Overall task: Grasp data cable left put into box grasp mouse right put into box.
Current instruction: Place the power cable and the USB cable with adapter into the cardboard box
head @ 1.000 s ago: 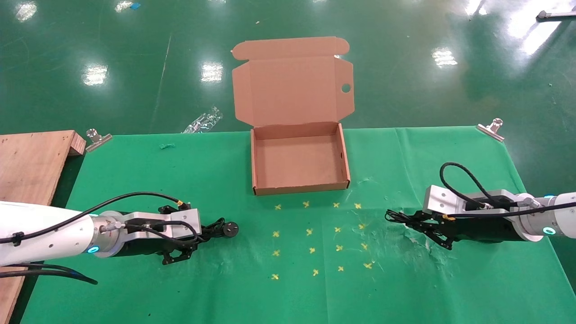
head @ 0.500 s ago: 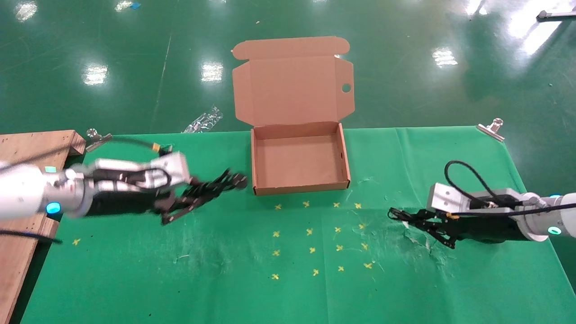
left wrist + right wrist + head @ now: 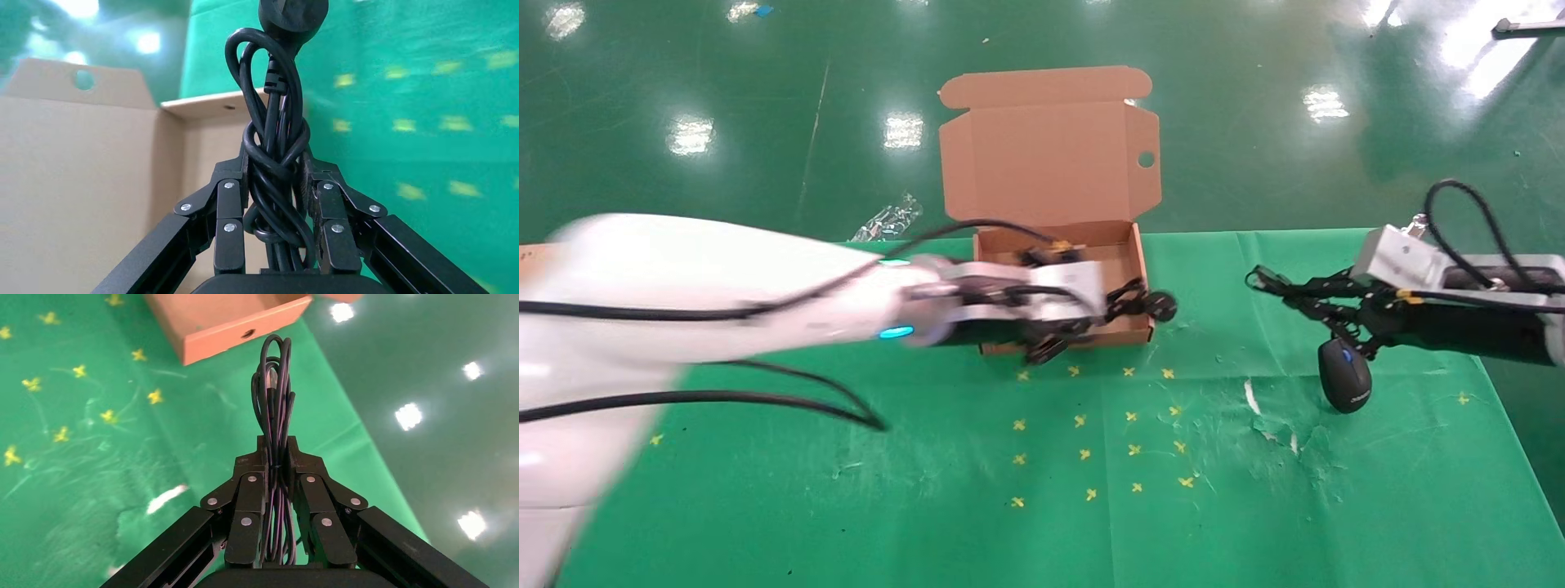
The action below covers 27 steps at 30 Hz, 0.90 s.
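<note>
Box (image 3: 1060,331): open, table centre. Left gripper (image 3: 276,202): pinching data cable (image 3: 273,131) bundle over box, plug overhanging right wall; shift inward before release. Right gripper (image 3: 276,499): clamping thin cord; mouse (image 3: 1344,385) dangling, touching cloth.

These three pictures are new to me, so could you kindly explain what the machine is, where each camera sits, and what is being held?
It is a two-armed robot with a camera on its head and one on each wrist. The head view looks down on a green-clothed table with an open cardboard box at its far edge. The left gripper reaches over the box, shut on the data cable, a thick black bundle; its round plug pokes past the box's right wall. The left wrist view shows that grip close up. The right gripper pinches the mouse's thin cord, seen in its wrist view, and the mouse dangles below it.
</note>
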Motion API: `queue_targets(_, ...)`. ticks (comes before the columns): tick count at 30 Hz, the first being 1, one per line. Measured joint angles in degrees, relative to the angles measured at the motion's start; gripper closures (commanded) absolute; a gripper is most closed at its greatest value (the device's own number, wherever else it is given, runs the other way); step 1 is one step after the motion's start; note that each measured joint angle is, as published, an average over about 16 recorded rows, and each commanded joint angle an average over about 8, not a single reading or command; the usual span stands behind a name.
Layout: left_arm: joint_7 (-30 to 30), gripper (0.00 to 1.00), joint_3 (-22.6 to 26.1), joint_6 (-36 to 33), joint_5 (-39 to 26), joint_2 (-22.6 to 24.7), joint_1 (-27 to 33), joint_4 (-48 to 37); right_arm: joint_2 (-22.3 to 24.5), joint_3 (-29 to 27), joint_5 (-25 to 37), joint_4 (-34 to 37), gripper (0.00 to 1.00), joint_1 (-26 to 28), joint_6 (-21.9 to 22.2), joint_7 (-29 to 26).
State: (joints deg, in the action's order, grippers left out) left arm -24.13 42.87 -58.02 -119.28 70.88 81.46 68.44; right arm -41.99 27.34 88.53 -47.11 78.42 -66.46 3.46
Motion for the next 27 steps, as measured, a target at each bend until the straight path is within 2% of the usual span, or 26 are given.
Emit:
queue_targets(3, -1.26, 1.0, 3.76, 4.97, -5.05, 3.63, 0.66, -3.78, 0.63, -0.74, -0.91, -0.27, 1.0, -0.6, 0.65, 0.26)
queue_targets(4, -1.76, 0.94, 5.07, 6.56, -6.44, 4.59, 0.93, -5.05, 0.77, -0.94, -1.15, -0.22, 1.0, -0.77, 0.84, 0.4)
queue_targets(11, -6.04, 0.06, 14.71, 15.71, -10.29, 7.68, 3.33, -11.8, 0.94, -1.8, -2.29, 1.55, 1.0, -1.39, 1.72, 2.0)
queue_targets(12, -6.77, 0.0, 16.1, 16.6, -10.15, 7.71, 3.7, -12.32, 0.9, -1.88, -2.41, 1.88, 1.0, -1.37, 1.76, 2.3)
queue_targets(20, -11.93, 0.0, 24.54, 20.88, -7.22, 7.44, 6.86, -14.82, 0.65, -2.84, -4.01, 3.13, 1.0, -0.35, 1.28, 4.48)
queue_targets(27, -15.64, 0.0, 25.88, 22.31, -3.18, 3.51, 10.04, -16.01, 0.51, -4.06, -6.59, 0.29, 1.0, 1.96, -0.71, 4.42)
